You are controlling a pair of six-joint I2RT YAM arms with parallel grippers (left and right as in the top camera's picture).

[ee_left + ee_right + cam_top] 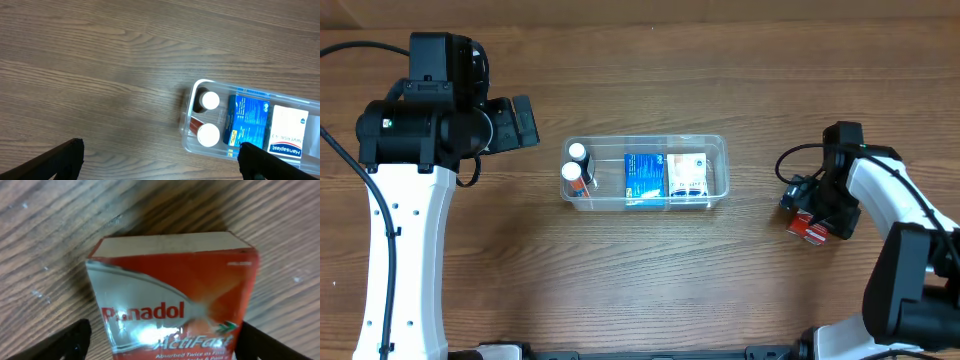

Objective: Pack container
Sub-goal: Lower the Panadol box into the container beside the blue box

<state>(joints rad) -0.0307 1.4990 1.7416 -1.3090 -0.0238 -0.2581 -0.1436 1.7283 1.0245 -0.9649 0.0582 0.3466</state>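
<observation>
The clear plastic container (718,196) lies at the table's middle and holds two white-capped bottles (578,153), a blue box (643,177) and a white box (688,175). It also shows in the left wrist view (191,98), with the bottles (210,100), the blue box (247,120) and the white box (290,130). My left gripper (160,165) is open and empty, above bare wood left of the container. A red and silver Panadol box (170,290) lies on the table at the right (808,231). My right gripper (162,347) is open, with a finger on each side of this box.
The table is brown wood. The left arm's white body (405,250) stands along the left side. The right arm (910,260) and its cable occupy the right edge.
</observation>
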